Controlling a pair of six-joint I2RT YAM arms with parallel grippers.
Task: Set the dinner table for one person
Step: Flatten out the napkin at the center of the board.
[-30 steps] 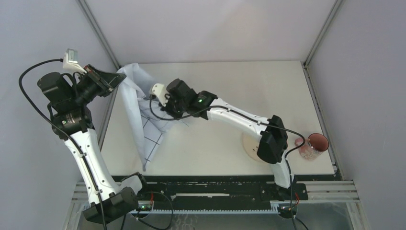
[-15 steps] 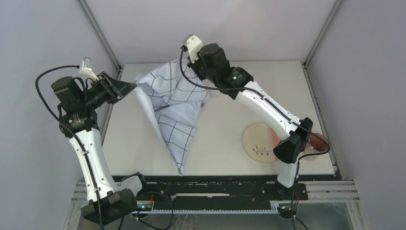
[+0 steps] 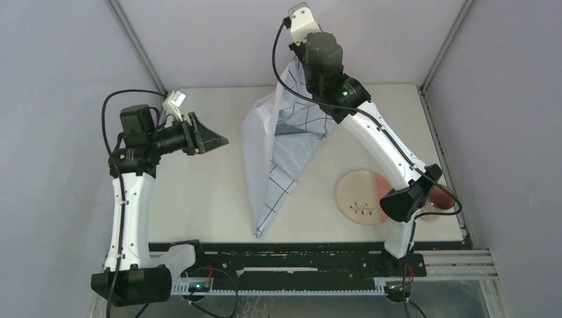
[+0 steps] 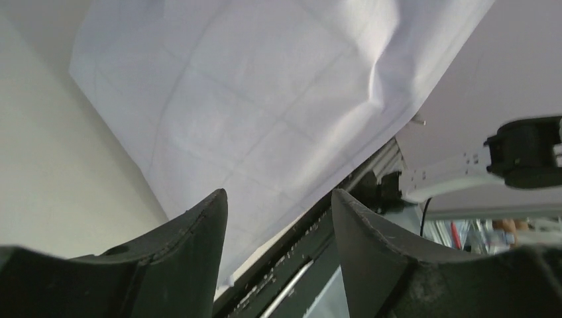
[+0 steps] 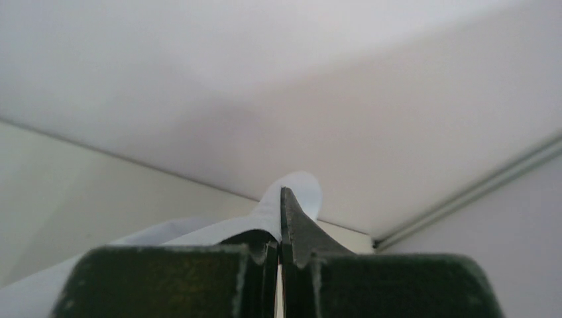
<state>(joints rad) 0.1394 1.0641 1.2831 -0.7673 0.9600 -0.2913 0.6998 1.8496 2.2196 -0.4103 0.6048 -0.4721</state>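
While the smooth cream table (image 3: 199, 192) lies flat between grey walls, a thin blue checked cloth (image 3: 285, 146) hangs over its middle, its tip near the front edge. Right gripper (image 5: 281, 222) pinches the cloth's top, closed tight. Left gripper (image 4: 278, 218) stands open beside it, holding nothing. A round plate (image 3: 358, 199) and red cup (image 3: 443, 197) sit by the right edge.

Left tool (image 4: 278, 202) agape and empty at mid-height; right arm (image 3: 372, 136) high, right tool (image 5: 283, 199) tight together
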